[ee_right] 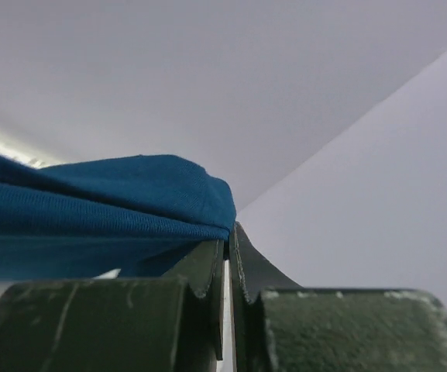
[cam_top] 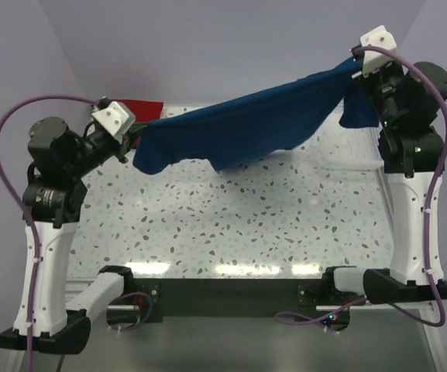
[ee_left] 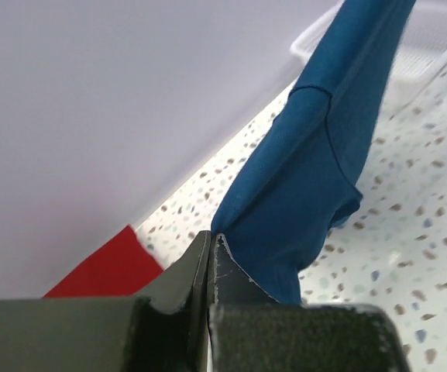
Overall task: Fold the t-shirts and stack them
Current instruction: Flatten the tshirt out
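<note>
Left gripper [cam_top: 135, 142] is clamping all the way down on one end of the navy blue t-shirt [cam_top: 246, 128] — in the left wrist view its fingers are pressing together with the blue fabric bunching right at the tips. Just behind it, the red t-shirt [cam_top: 142, 107] is lying at the far edge of the speckled table [cam_top: 231, 225], by the wall. The navy one is hanging in the air between both arms, sagging in the middle and sloping up to the right. Right gripper [cam_top: 356, 68] is sitting higher, pinching tight on the other end — a flap is dangling beside it, with the white lattice basket [ee_left: 432, 39] sitting on the table below.
</note>
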